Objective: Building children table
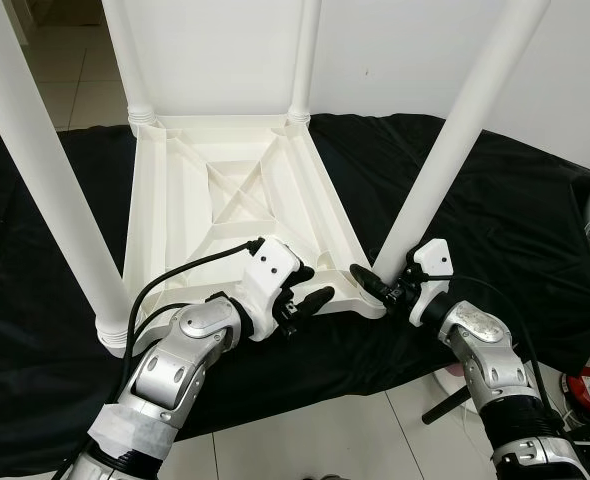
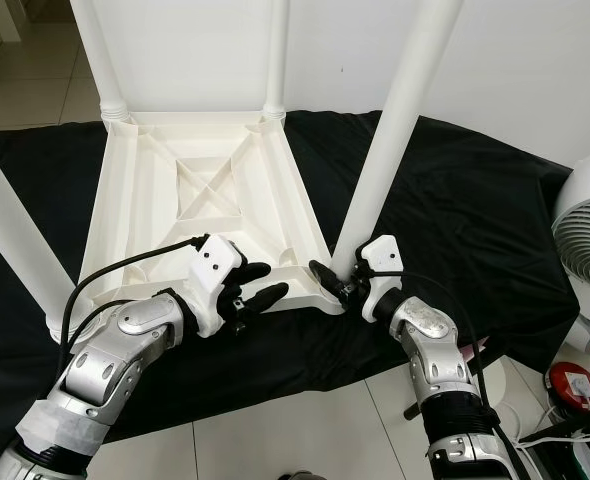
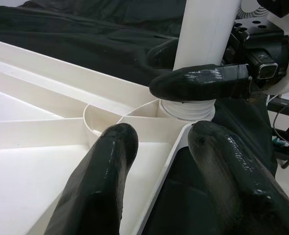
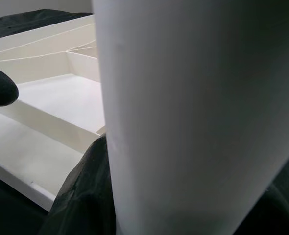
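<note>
Right tool (image 1: 383, 287) clamped around the base of the near-right white plastic cylindrical leg (image 1: 453, 140), right at its corner socket. Left tool (image 1: 305, 300) spread open, resting over the near edge of the upturned white plastic ribbed tabletop (image 1: 175, 190), just beside that same corner. Tabletop lying upside down on the black cloth (image 1: 515, 220), all four legs standing up from its corners.

Probably seating or twisting the last leg home. Risk: leg going in crooked or only half seated if the grip tilts it, then popping loose once released. Also possible: tabletop sliding on the loose cloth under the push, since the open left tool pins it only lightly.
</note>
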